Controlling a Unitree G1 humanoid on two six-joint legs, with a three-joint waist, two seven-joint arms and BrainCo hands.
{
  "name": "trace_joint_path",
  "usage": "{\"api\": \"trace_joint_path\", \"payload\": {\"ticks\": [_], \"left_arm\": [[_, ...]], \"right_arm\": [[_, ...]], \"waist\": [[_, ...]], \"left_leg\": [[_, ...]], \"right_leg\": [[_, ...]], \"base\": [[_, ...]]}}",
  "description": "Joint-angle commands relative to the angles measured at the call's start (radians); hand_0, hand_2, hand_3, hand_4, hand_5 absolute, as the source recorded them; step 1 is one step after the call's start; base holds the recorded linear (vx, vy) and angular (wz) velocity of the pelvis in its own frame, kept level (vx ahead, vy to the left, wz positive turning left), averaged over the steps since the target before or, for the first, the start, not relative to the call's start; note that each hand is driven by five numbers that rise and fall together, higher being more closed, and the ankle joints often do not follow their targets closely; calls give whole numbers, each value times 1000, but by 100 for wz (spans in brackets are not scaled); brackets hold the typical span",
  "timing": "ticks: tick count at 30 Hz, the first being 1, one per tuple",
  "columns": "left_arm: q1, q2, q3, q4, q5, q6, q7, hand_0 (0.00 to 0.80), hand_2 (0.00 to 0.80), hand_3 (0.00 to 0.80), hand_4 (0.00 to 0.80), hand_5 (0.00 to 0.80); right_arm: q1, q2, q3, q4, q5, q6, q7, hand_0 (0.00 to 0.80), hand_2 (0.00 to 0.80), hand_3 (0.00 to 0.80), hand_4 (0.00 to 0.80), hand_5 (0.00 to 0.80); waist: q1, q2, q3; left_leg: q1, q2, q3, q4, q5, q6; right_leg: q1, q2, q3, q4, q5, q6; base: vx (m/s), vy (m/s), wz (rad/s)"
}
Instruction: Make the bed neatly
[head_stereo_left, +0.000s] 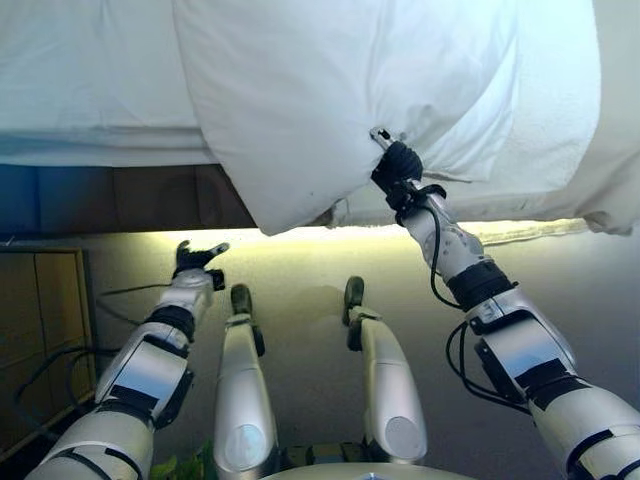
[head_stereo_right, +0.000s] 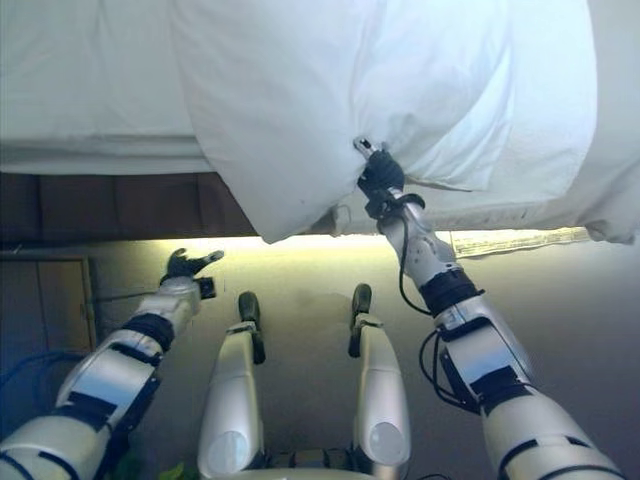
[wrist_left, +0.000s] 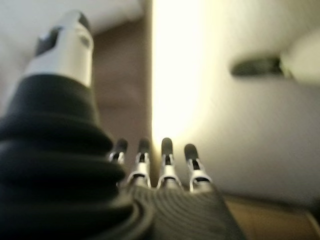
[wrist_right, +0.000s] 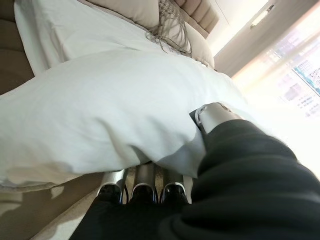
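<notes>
A large white duvet (head_stereo_left: 330, 90) lies on the white bed (head_stereo_left: 90, 70) and hangs over its near edge. My right hand (head_stereo_left: 398, 170) is raised to the duvet's lower edge. In the right wrist view its thumb (wrist_right: 212, 115) lies on top of the duvet (wrist_right: 110, 100) and its fingers (wrist_right: 142, 187) are curled under it, pinching the cloth. My left hand (head_stereo_left: 195, 258) is low by the floor in front of the bed base, fingers straight and empty. It also shows in the left wrist view (wrist_left: 165, 165).
The bed's dark brown base (head_stereo_left: 150, 195) runs under the mattress, with a lit strip along the floor below it. A wooden cabinet (head_stereo_left: 40, 330) stands at the left. Beige pillows (wrist_right: 130, 10) and a fringed cushion (wrist_right: 167, 30) lie at the bed's far end.
</notes>
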Motion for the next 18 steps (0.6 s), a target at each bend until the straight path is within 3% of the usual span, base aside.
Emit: {"api": "trace_joint_path", "payload": {"ticks": [1,7,13,18], "left_arm": [[1,-5,40,22,-28,-49,-55,0,0,0,0,0],[7,-71,48,-55,-225,-67,-334,0,0,0,0,0],[11,-161,-6,-240,-396,-62,-455,0,0,0,0,0],[0,-200,-58,-366,-606,7,-543,0,0,0,0,0]], "right_arm": [[-87,-84,-23,-46,23,-32,44,800,800,800,800,800],[-126,-91,-19,-58,18,-21,30,800,800,800,800,800],[-162,-79,-27,-78,6,-9,6,800,800,800,800,800],[-172,-76,-27,-85,25,-8,5,800,800,800,800,800]], "waist": [[6,66,-12],[-3,77,-9],[-6,70,-4],[-7,52,-4]], "left_leg": [[-37,30,-20,-3,52,4],[-48,26,-15,-9,48,8],[-61,23,-11,-14,44,14],[-63,26,-10,-16,39,21]], "right_leg": [[4,-43,-31,-36,-2,16],[-17,-36,-30,-29,-9,14],[-28,-22,-29,-36,-6,15],[-27,-8,-33,-42,0,15]], "base": [[-41,63,5],[-50,40,-1],[-41,-14,-5],[-12,-58,-4]]}}
